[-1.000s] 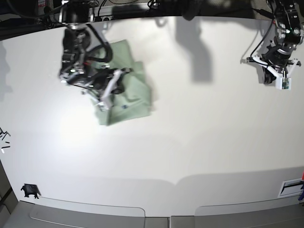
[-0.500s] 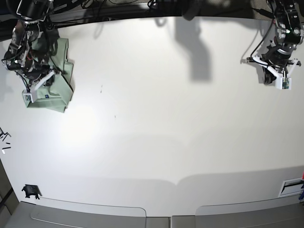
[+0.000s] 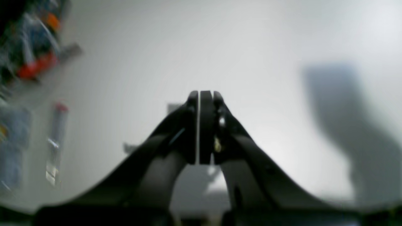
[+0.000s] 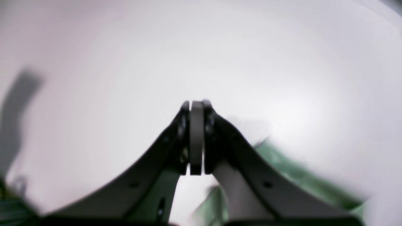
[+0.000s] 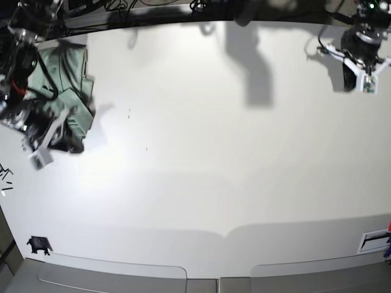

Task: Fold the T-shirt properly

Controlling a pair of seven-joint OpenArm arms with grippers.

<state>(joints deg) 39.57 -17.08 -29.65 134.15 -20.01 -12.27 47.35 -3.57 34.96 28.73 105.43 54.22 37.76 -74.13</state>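
T-shirt (image 5: 73, 79) soft matt cloth; table (image 5: 214, 152) smooth matt white.

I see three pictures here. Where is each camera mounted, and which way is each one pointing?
Base view: mounted high, looking down on the white table; both arms show, the right gripper by the T-shirt at the left edge, the left gripper far right.
Left wrist view: rides on the left arm, looking along its shut left gripper at bare table.
Right wrist view: rides on the right arm, looking past its shut right gripper; blurred green T-shirt shows beneath.
Shared: base and right wrist views both show the T-shirt.
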